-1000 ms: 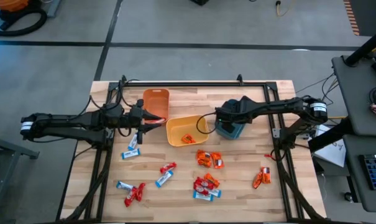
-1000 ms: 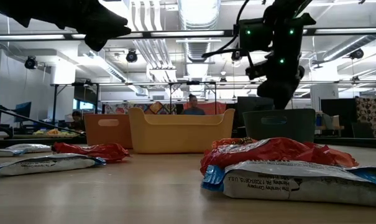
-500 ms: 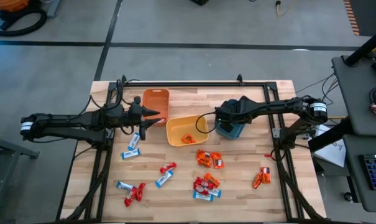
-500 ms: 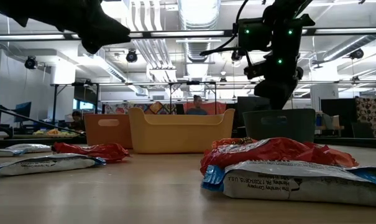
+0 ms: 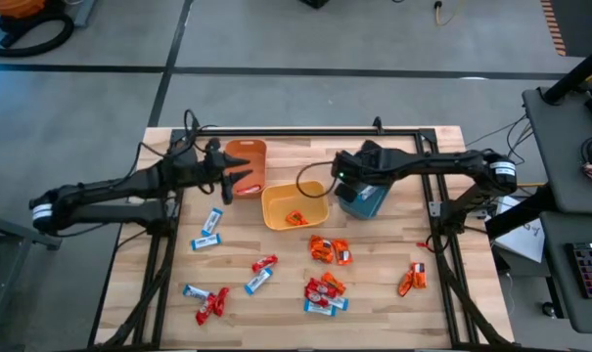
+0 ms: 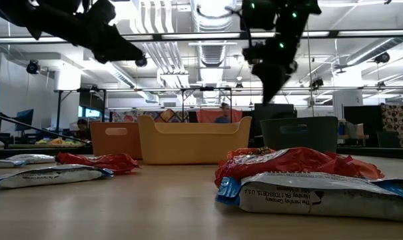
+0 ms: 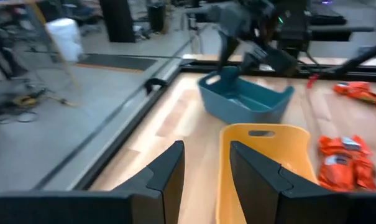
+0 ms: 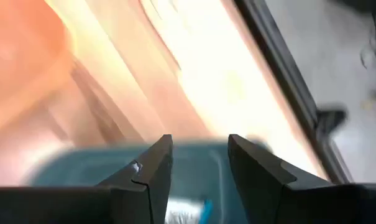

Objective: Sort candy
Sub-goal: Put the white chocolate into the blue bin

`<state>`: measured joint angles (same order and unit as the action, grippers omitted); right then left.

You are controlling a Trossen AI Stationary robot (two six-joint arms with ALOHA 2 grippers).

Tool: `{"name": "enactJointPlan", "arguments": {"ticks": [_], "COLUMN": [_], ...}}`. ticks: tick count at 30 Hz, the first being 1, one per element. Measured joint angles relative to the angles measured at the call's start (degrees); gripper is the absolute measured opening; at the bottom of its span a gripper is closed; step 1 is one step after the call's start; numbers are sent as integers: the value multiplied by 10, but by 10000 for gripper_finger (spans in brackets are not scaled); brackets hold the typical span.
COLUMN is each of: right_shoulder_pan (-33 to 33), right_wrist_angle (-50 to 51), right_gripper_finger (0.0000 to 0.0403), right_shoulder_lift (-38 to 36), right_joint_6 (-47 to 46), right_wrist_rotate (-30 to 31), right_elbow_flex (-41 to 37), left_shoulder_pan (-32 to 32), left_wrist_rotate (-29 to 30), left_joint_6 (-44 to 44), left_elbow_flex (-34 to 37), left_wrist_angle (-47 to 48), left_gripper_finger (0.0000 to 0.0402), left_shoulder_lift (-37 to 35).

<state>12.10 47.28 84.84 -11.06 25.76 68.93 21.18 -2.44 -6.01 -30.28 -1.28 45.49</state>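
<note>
Loose candy lies on the near half of the wooden table: blue-and-white bars, red wrappers, orange packets and a mixed heap. An orange bin, a yellow bin and a teal bin stand in a row behind it. The yellow bin holds an orange packet; the teal bin holds a blue-and-white bar. My left gripper is open and empty, in the air over the orange bin's near end. My right gripper is open and empty, above the teal bin's left rim.
A black frame runs along the table's far edge and down both sides. Two orange packets lie apart at the near right. Bare wood shows at the far right behind them. In the low view a person shows in the room behind the bins.
My left gripper has gone toward the far edge over the orange bin; the red wrapper seen at its tips a second ago no longer shows there. My right gripper has lifted up out of the teal bin and shifted a little toward the table's left.
</note>
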Motion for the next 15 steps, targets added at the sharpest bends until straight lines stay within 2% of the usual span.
{"name": "enactJointPlan", "arguments": {"ticks": [3, 8, 15], "right_shoulder_pan": [1, 15, 109], "right_wrist_angle": [-31, -48, -116], "right_gripper_finger": [141, 132, 128], "right_shoulder_lift": [-3, -5, -12], "right_joint_6": [26, 56, 100], "right_wrist_rotate": [-50, -137, -206], "right_elbow_flex": [12, 12, 12], "left_shoulder_pan": [29, 76, 156], "left_wrist_rotate": [-41, -46, -73], "left_joint_6": [9, -1, -32], "left_elbow_flex": [0, 0, -18], "left_wrist_angle": [16, 51, 57], "left_gripper_finger": [113, 113, 113], "left_shoulder_lift": [16, 41, 78]}}
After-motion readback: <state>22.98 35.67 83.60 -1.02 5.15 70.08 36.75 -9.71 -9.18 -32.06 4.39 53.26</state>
